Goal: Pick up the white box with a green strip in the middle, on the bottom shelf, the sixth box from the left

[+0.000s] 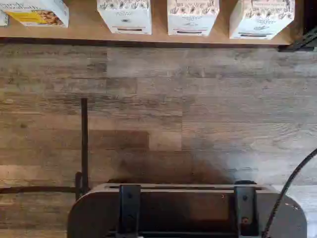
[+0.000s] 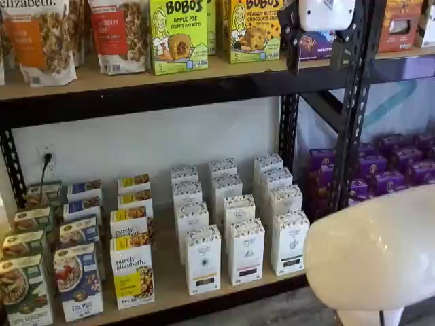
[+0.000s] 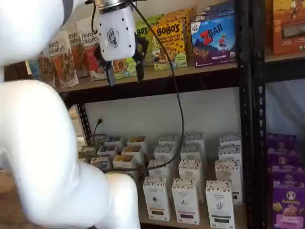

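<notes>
Open air surrounds the hand (image 3: 125, 68), fingers spread and empty beside the upper shelf edge; the white box (image 3: 219, 203) stands far below on the bottom shelf (image 2: 224, 295)

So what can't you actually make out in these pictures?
- Print on the white boxes: too small in both shelf views.
- Left end of the bottom shelf: hidden behind the white arm in a shelf view.
- Gripper: open there; cut off by the top edge in a shelf view.
</notes>
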### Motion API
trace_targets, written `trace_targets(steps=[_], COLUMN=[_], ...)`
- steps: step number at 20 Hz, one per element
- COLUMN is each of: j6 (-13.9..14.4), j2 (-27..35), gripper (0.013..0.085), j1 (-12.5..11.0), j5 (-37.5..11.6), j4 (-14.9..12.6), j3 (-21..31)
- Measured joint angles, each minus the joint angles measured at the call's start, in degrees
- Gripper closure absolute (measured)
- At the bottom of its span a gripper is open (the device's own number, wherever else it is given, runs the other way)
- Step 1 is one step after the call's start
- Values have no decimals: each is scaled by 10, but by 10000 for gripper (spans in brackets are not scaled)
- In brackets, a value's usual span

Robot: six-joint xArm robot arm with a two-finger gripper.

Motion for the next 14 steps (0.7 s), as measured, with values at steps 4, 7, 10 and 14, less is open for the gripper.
trace_targets(steps=[4,7,10,14], j6=[11,15,21,16], j2=[-27,-28,-31,-40], gripper=[130,130,130,130], j1=[18,23,30,22], j5=[-50,-55,-67,-104], j4=[-27,-35,-46,-44], j3=[27,33,49,92])
